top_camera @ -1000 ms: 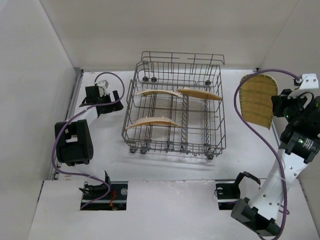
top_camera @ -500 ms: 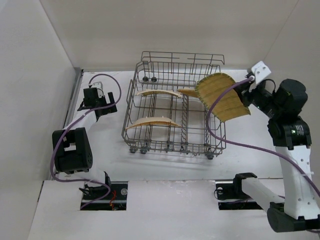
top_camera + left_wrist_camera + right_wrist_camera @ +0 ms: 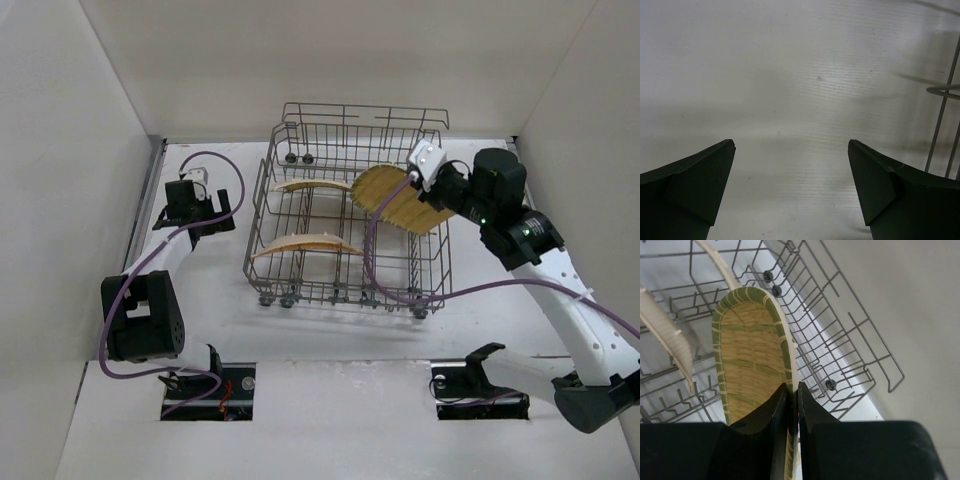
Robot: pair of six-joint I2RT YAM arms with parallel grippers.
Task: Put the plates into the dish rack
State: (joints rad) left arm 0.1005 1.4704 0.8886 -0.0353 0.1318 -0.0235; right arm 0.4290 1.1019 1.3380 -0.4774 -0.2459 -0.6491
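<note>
woven yellow-green leaf-shaped plate (image 3: 750, 355) sits pinched at its rim in my right gripper (image 3: 791, 390), jaws closed, above the right half of the grey wire dish rack (image 3: 350, 285). i judge it light, stiff, best held by the rim. my left gripper (image 3: 790, 150) gapes empty.

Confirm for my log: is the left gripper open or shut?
Open: the left gripper has its fingers wide apart, only table between them.
</note>
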